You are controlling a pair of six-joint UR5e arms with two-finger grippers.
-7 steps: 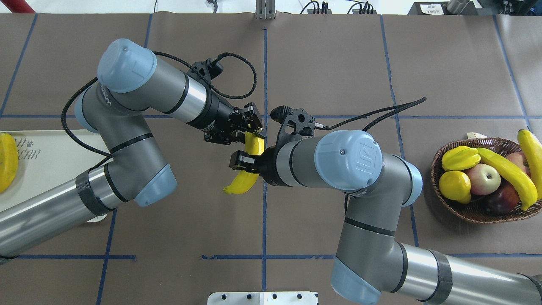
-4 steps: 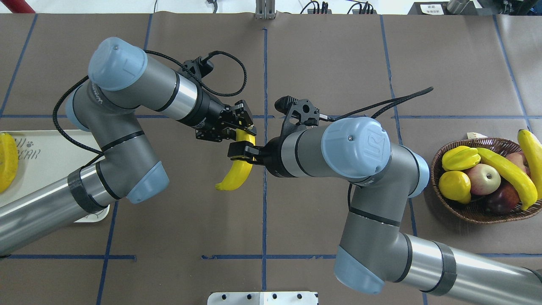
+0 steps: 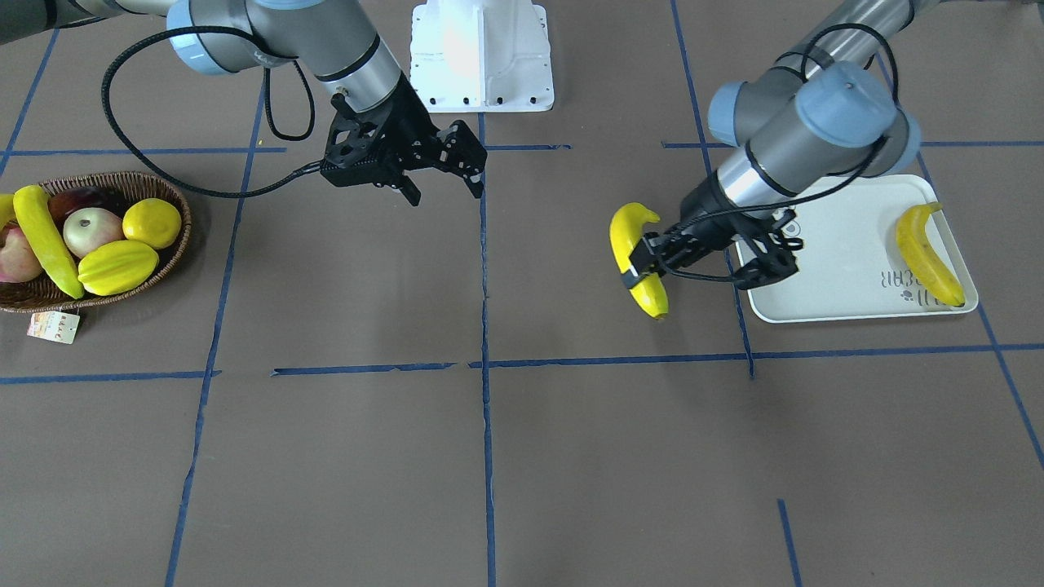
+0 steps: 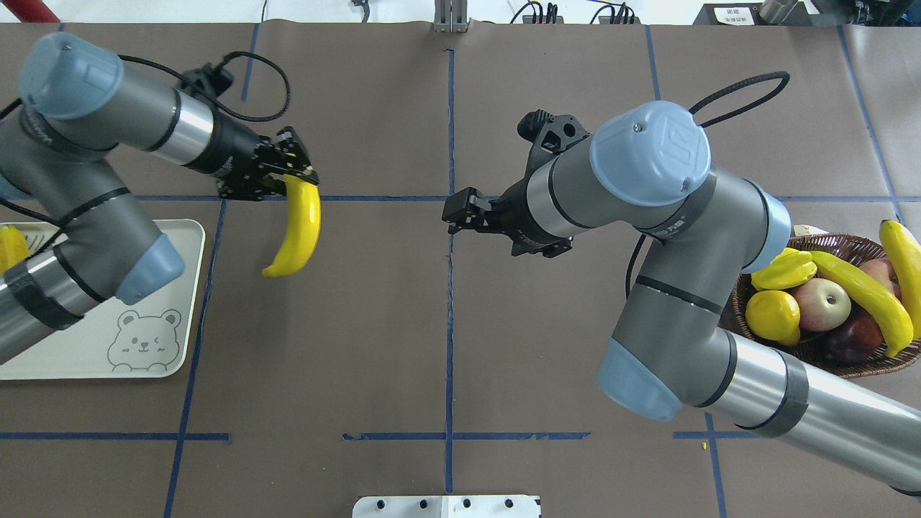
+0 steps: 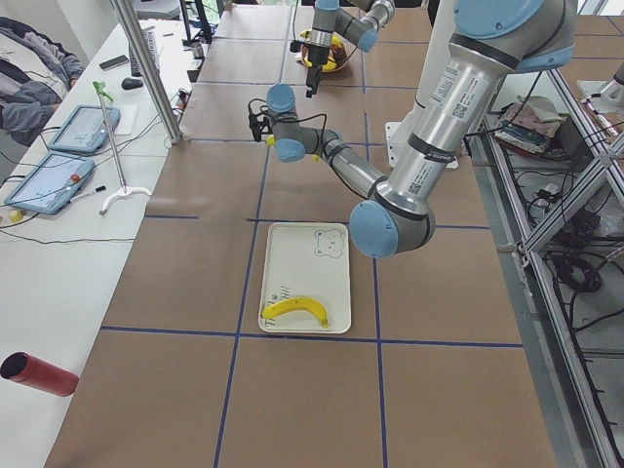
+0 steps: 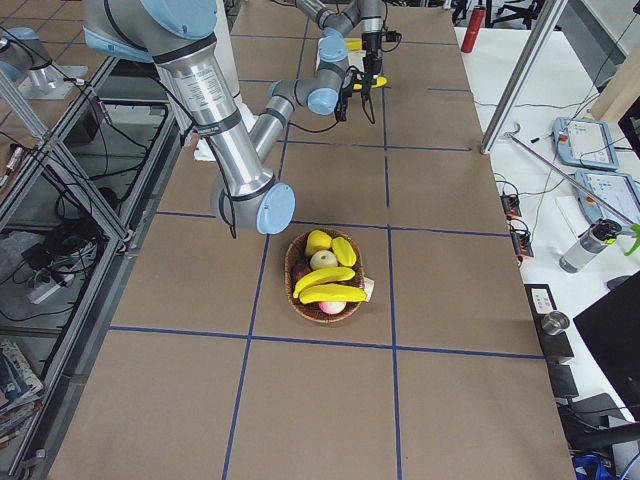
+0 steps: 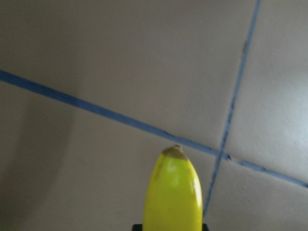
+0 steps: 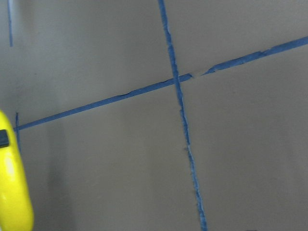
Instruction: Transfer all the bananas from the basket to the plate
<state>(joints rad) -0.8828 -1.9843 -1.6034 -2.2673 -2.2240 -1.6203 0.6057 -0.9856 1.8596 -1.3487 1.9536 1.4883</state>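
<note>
My left gripper (image 4: 291,176) is shut on the top end of a yellow banana (image 4: 296,230), which hangs above the table just right of the plate (image 4: 165,273). In the front-facing view this gripper (image 3: 644,262) and banana (image 3: 628,232) are beside the plate's (image 3: 840,244) edge. One banana (image 3: 926,253) lies on the plate. My right gripper (image 4: 453,216) is open and empty near the table's middle line, fingers spread (image 3: 444,194). Two bananas (image 4: 863,291) (image 4: 903,266) lie in the wicker basket (image 4: 791,363) at the far right.
The basket also holds a ridged starfruit (image 4: 783,267), a lemon (image 4: 771,315) and apples (image 4: 820,302). The brown table bears blue tape lines. My right arm's elbow rises close to the basket. The white robot base (image 3: 481,49) is at the near edge.
My right gripper has let go of the banana and drawn back to the right. My left gripper has carried the banana left, toward the plate.
</note>
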